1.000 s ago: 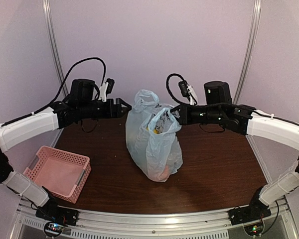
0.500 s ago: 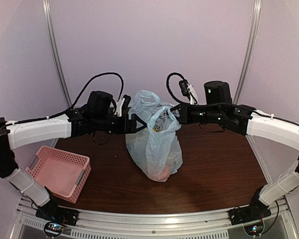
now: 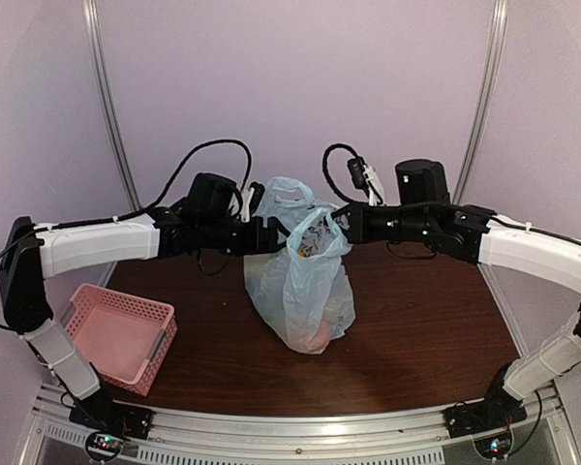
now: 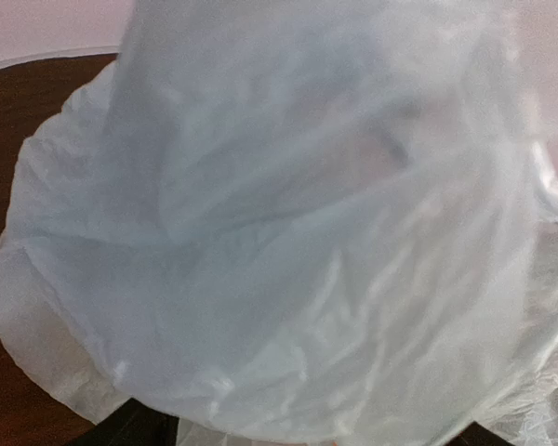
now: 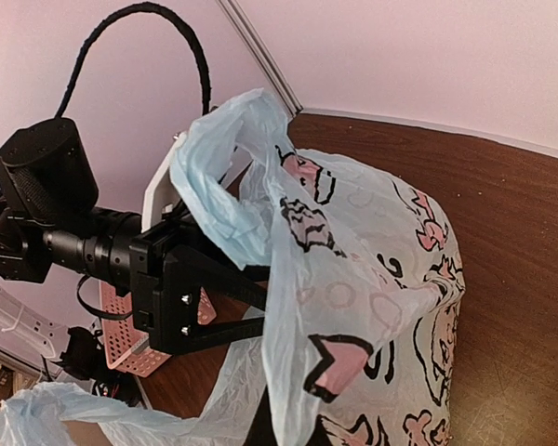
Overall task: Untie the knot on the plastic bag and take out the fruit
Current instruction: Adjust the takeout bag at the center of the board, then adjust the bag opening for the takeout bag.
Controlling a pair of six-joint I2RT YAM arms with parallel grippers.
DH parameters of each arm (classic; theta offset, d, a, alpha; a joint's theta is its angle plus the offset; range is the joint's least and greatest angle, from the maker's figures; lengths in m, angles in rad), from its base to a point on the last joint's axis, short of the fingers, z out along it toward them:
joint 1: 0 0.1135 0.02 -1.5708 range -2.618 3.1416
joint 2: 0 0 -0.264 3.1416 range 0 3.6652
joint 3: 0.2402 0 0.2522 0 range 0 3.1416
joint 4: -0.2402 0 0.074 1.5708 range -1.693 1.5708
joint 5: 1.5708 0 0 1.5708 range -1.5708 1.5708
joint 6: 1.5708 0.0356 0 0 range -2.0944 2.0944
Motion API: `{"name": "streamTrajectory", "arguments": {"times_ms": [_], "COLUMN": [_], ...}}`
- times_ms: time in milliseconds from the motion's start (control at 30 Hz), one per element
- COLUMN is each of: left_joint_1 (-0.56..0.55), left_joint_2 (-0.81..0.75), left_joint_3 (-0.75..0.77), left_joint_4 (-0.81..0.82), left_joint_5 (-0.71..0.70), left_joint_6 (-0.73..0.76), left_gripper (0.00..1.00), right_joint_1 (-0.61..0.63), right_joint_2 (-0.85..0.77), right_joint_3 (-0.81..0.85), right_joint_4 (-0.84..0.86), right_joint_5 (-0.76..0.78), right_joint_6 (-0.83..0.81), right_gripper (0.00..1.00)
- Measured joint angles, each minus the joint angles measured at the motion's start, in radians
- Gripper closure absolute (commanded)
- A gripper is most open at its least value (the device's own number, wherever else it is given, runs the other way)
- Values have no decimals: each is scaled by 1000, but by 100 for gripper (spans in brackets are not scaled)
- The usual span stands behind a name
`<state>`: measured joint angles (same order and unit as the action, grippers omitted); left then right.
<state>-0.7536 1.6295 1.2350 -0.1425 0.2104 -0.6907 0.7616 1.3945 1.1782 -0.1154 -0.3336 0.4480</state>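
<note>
The pale blue plastic bag point(image 3: 300, 286) stands upright mid-table, its mouth gaping and its two handle loops apart; I see no knot. An orange tint of fruit point(image 3: 320, 336) shows through near its bottom; the rest is hidden. My right gripper point(image 3: 340, 225) is shut on the right rim of the bag's mouth and holds it up. In the right wrist view, printed plastic point(image 5: 353, 279) hides most of its fingers point(image 5: 265, 429). My left gripper point(image 3: 271, 235) is open, its two black fingers point(image 5: 228, 271) pushed against the bag's left side. Plastic point(image 4: 279, 232) fills the left wrist view.
A pink perforated basket point(image 3: 116, 334) sits at the near left of the brown table point(image 3: 426, 329), also showing behind the left gripper in the right wrist view point(image 5: 121, 348). Pale walls with metal poles point(image 3: 111, 107) close off the back.
My left arm has swung right, from clear of the bag until its open fingers press into the bag's left side. The right arm and its held bag rim have not moved.
</note>
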Motion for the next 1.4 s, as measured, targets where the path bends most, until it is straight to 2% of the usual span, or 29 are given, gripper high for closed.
{"name": "streamTrajectory", "arguments": {"times_ms": [200, 333, 500, 600, 767, 1067, 1267, 1300, 1333, 1400], "left_joint_1": [-1, -7, -14, -14, -13, 22, 24, 24, 24, 24], "left_joint_2": [40, 40, 8, -11, -60, -263, -345, -356, -369, -385], "left_joint_3": [20, 19, -35, -48, -68, -294, -358, -362, -366, -369], "left_joint_4": [-51, -92, -121, -158, -179, -165, -142, -142, -141, -139], "left_joint_5": [-13, -12, -3, -13, -57, -146, -180, -185, -190, -193], "left_joint_6": [11, 26, 54, 72, 90, 13, -34, -37, -40, -36], "left_gripper": [34, 54, 87, 99, 100, 100, 100, 98, 90, 59], "right_joint_1": [0, 0, 1, 1, -3, -102, -128, -129, -130, -132], "right_joint_2": [0, 0, 15, 24, 20, -43, -83, -83, -83, -83], "right_joint_3": [-7, -7, -2, 4, 8, -25, -62, -64, -67, -72], "right_joint_4": [-2, -9, -38, -56, -63, -76, -76, -76, -76, -71], "right_joint_5": [17, 48, 117, 160, 244, 313, 312, 312, 310, 301], "right_joint_6": [-8, -10, -10, -3, 17, 55, 70, 72, 75, 76], "right_gripper": [100, 100, 100, 100, 100, 100, 100, 100, 100, 100]}}
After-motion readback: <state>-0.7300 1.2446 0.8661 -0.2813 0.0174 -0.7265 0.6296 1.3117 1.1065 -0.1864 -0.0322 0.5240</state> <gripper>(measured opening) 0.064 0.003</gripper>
